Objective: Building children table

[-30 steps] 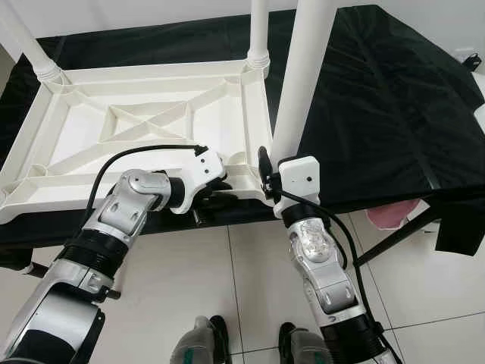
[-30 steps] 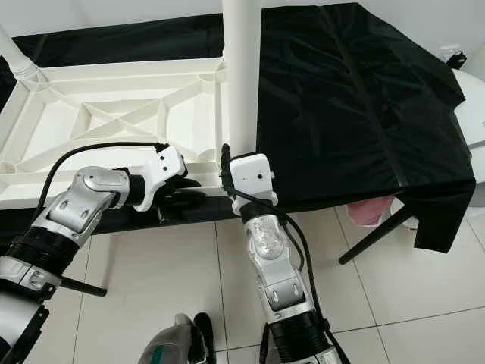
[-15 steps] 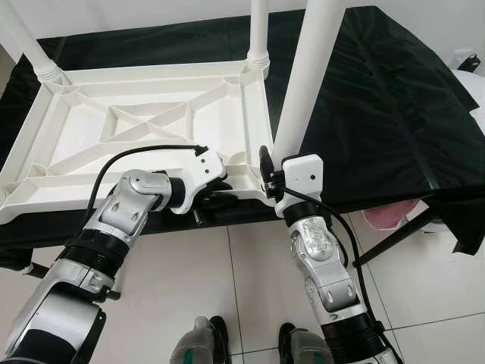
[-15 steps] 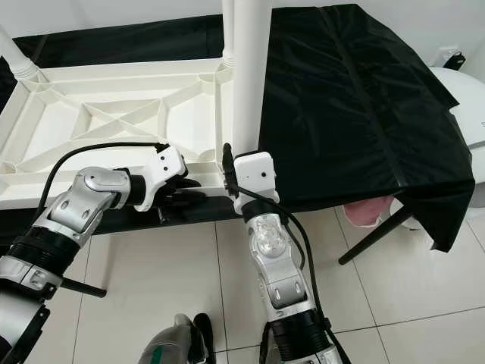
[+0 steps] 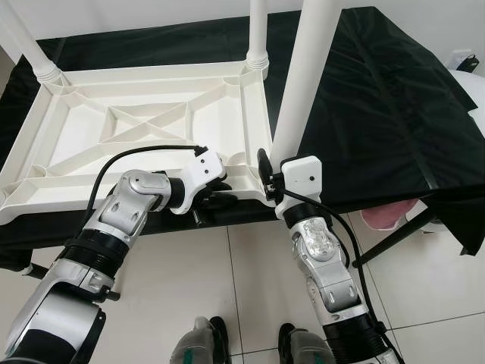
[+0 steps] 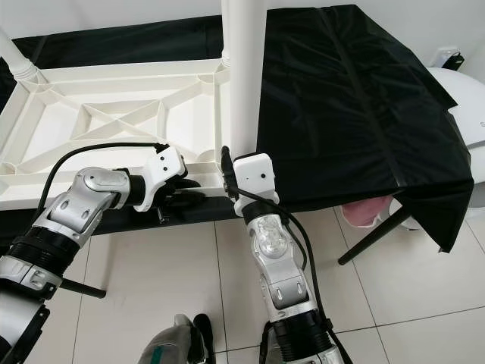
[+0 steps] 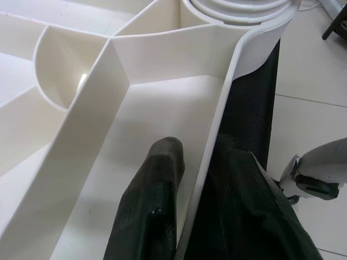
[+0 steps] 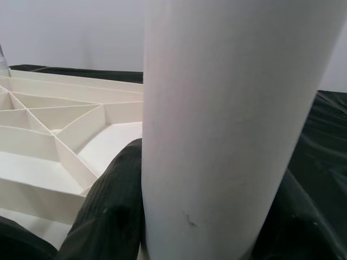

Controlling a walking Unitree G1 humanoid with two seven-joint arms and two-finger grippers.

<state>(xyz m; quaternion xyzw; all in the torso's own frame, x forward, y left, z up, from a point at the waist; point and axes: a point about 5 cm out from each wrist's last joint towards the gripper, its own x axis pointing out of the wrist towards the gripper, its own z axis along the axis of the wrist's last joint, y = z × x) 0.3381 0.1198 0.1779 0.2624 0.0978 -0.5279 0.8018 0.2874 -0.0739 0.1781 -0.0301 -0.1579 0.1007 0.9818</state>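
Note:
A white plastic table top [image 5: 151, 163] lies upside down on a black cloth [image 5: 379, 98], its ribbed underside facing up. Two white legs stand in its far corners, one at the far left [image 5: 30, 49] and one at the far right [image 5: 258, 34]. My left gripper [image 5: 218, 194] is shut on the near rim [image 7: 219, 141], one finger [image 7: 152, 211] inside the rim and the other outside. My right gripper [image 5: 270, 176] is shut on a third white leg [image 5: 303, 83], holding it nearly upright at the near right corner. That leg [image 8: 227, 108] sits between both fingers [image 8: 108, 211].
The cloth-covered surface extends well to the right of the table top. Below its near edge is tiled floor, with my feet [image 5: 204, 341] on it. A slanted black support leg [image 5: 394, 239] and a pink object [image 5: 383, 216] lie under the right side. A white rounded object [image 6: 470, 98] stands at the far right.
The held leg has swayed slightly at its top, right and then back. The left gripper keeps its hold on the rim. The view has not shifted.

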